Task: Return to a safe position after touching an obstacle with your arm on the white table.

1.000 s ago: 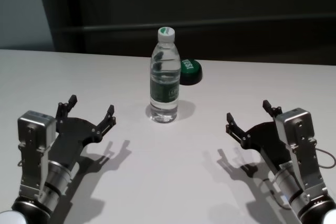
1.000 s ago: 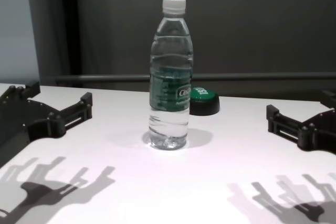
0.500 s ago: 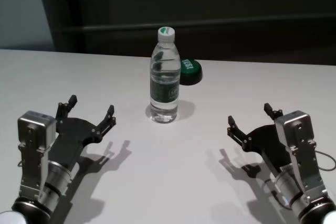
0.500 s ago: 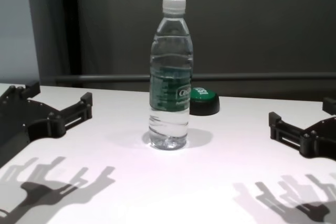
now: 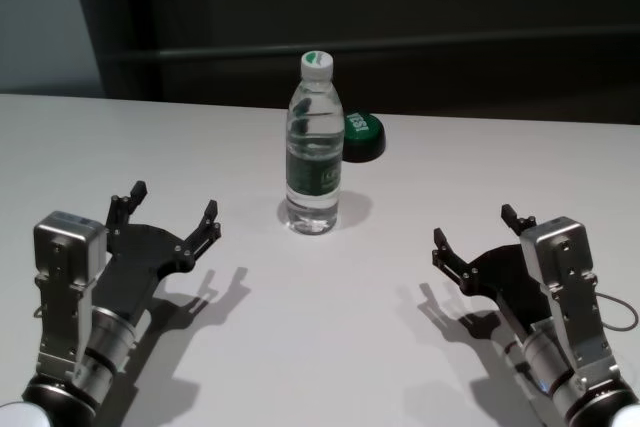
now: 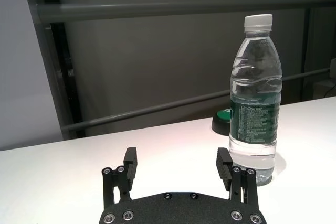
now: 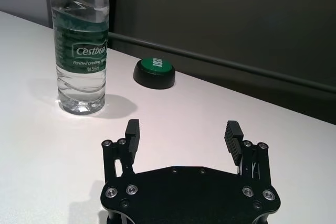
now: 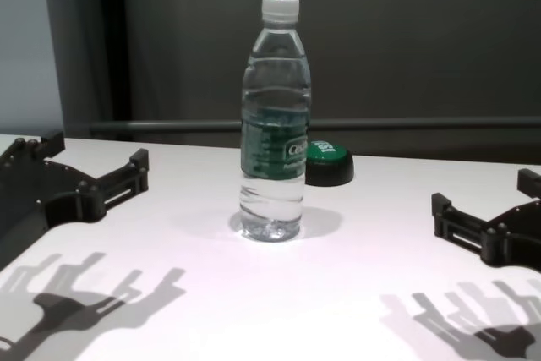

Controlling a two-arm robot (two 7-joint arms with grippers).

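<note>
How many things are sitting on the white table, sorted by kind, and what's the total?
Clear plastic water bottle, upright: 1
Green push button on a black base, behind the bottle: 1
Total on the white table: 2

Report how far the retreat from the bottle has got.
Mostly done, it seems: the bottle stands upright on the white table, touched by neither arm. The left tool and right tool both hover open near the table's front, well apart from it. In hand: nothing gripped. Left: at most a final settling of the arms; the stills cannot show whether they are moving.
</note>
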